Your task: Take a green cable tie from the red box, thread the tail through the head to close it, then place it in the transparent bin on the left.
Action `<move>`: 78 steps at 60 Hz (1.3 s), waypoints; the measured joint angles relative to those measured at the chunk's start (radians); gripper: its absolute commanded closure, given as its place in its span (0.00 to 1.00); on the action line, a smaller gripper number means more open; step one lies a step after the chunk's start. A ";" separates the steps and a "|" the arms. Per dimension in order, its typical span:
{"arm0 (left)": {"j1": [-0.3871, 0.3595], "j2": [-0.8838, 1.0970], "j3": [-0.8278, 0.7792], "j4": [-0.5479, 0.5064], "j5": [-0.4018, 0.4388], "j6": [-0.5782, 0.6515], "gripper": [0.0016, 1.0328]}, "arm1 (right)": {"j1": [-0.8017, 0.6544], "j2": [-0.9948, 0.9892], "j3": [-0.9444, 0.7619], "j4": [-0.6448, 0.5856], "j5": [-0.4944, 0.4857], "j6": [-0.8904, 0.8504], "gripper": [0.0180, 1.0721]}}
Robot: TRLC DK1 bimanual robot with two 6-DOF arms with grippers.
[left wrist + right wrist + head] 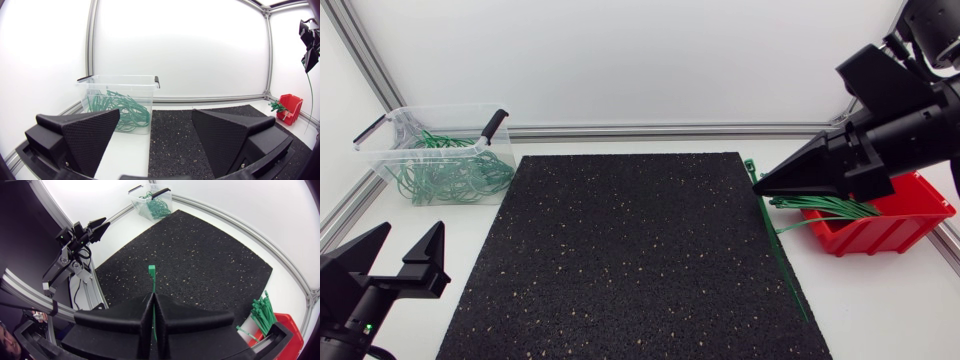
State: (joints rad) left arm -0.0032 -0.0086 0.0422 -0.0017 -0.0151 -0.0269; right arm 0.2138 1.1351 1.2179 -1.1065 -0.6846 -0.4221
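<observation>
Green cable tie (781,250): it is out of the red box (892,236) and not yet closed. It hangs as one straight strip along the 3 o'clock edge of the black mat (620,270), nipped near one end by the right gripper (757,185). That gripper's fingers are pressed together on it. In the right wrist view a short green stub of the cable tie (151,272) stands out past the fingertips, and the rest runs back between them. Holding it near one end probably leaves the long free length for the other arm to catch and bend round for threading.

The red box sits just off the mat at 3 o'clock, under and behind the right gripper. A bundle of spare ties (825,207) spills over its rim toward the mat, which makes single ties easy to pick off.

The left gripper (408,235) is held well above the table at about 8 o'clock of the mat. Its fingers are spread wide with nothing between them, which the left wrist view confirms. From there it looks ready to take the loose end.

The transparent bin (382,160) stands off the mat's 10 o'clock corner, well apart from both grippers, and holds a heap of looped green ties (455,175). By my reading the pick is done, while the threading and the drop-off are not.
</observation>
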 measured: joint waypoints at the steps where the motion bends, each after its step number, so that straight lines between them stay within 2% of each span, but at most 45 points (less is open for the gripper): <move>1: 0.000 0.000 0.002 -0.003 0.003 -0.001 0.03 | 0.010 0.003 0.000 0.006 0.000 0.018 0.95; 10: -0.022 0.001 0.029 -0.062 0.007 -0.026 0.03 | 0.087 0.007 -0.001 0.088 0.011 0.156 0.95; 25: -0.114 0.095 0.109 -0.145 0.011 -0.098 0.04 | 0.220 0.007 -0.045 0.266 0.145 0.367 0.95; 37: -0.150 0.209 0.206 -0.166 0.011 -0.111 0.04 | 0.340 0.007 -0.074 0.382 0.341 0.513 0.95; 48: -0.190 0.313 0.311 -0.200 0.007 -0.118 0.04 | 0.463 0.025 -0.074 0.416 0.530 0.633 0.95; 55: -0.285 0.391 0.369 -0.214 -0.044 -0.138 0.04 | 0.502 0.054 -0.074 0.436 0.567 0.700 0.95; 67: -0.522 0.546 0.450 -0.217 -0.189 -0.163 0.04 | 0.557 0.081 -0.072 0.506 0.671 0.794 0.94; 78: -0.640 0.669 0.494 -0.200 -0.235 -0.185 0.04 | 0.598 0.123 -0.054 0.544 0.748 0.867 0.94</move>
State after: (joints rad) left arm -0.6437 0.6605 0.5358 -0.2016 -0.2501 -0.2119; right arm 0.8120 1.2583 1.1637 -0.5625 0.0639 0.4446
